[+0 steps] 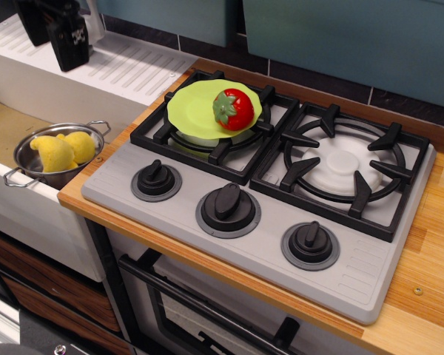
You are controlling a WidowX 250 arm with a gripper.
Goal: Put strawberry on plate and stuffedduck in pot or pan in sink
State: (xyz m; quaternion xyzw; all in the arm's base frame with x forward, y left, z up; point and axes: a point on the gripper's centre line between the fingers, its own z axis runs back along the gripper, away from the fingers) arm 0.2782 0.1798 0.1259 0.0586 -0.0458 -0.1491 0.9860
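The red strawberry (234,109) with its green cap lies on the lime-green plate (196,109), which rests on the left burner grate. The yellow stuffedduck (61,150) sits inside the small steel pot (27,169), which stands in the sink (4,126) at the left. My gripper (55,41) is high up at the top left, over the ribbed drainboard, well above and behind the pot. Its black fingers (70,46) hang down with nothing between them; the upper part is cut off by the frame edge.
A stove top (266,192) with two black burner grates and three black knobs fills the middle. The right burner (345,163) is bare. A ribbed white drainboard (133,70) runs behind the sink. The wooden counter (429,281) extends right.
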